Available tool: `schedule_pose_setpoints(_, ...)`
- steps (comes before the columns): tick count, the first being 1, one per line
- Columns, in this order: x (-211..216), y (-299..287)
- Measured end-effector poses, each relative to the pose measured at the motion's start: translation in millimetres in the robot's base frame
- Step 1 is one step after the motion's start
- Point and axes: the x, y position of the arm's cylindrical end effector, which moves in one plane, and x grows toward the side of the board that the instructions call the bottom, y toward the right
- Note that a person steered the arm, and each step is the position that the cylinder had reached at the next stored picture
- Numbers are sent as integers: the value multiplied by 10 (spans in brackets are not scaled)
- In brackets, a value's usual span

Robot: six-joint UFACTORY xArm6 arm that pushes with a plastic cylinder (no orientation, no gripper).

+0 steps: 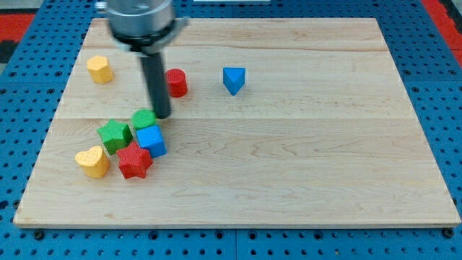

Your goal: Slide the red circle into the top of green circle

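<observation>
The red circle stands on the wooden board in the upper left part of the view. The green circle lies below and to its left, at the top of a cluster of blocks. My tip is just right of the green circle, close to or touching it, and below-left of the red circle. The rod partly hides the red circle's left edge.
A green block, a blue cube, a red star and a yellow heart crowd below the green circle. Another yellow block sits at the upper left. A blue triangle lies right of the red circle.
</observation>
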Motion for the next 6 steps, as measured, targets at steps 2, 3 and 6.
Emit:
schedule_pose_setpoints(2,-406,844)
schedule_pose_setpoints(3,-994,590)
schedule_pose_setpoints(6,-392,-415)
